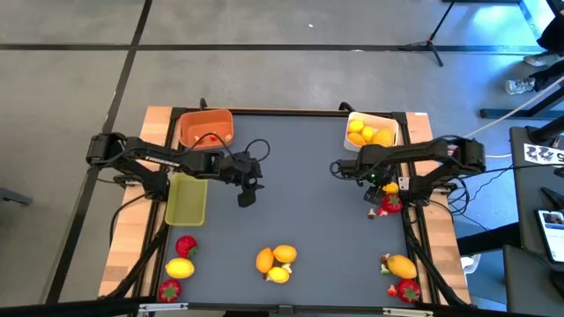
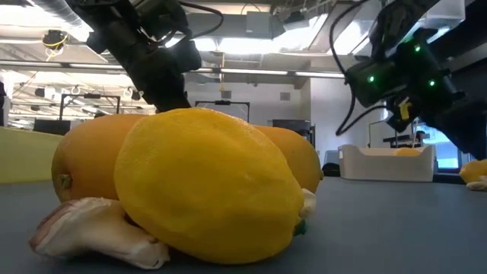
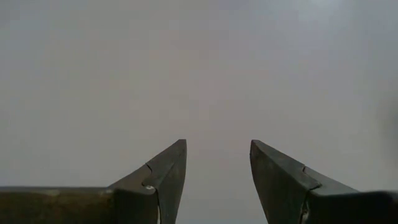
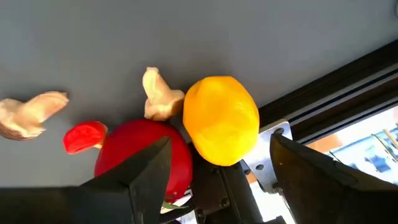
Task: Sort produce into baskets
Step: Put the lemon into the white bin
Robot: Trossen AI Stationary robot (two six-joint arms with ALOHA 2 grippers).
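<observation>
My right gripper (image 1: 379, 192) is open over a small pile at the mat's right edge. In the right wrist view (image 4: 221, 140) its fingers stand on either side of a yellow citrus fruit (image 4: 221, 127), with a red strawberry (image 4: 146, 155) and pale bits (image 4: 160, 94) beside it. My left gripper (image 1: 247, 189) is open and empty over bare mat in the left middle; the left wrist view (image 3: 217, 143) shows only grey mat. The orange basket (image 1: 205, 129) is at the far left, the white basket (image 1: 370, 130) with yellow fruits at the far right, and the yellow-green basket (image 1: 187, 198) at the left.
Fruit lies along the near edge: a strawberry (image 1: 186, 246) and lemon (image 1: 179, 268) at the left, a citrus cluster (image 1: 278, 262) in the middle, and a yellow-orange fruit (image 1: 401, 265) and strawberry (image 1: 407, 289) at the right. The mat's raised frame rail (image 4: 323, 87) runs close to the right-hand pile.
</observation>
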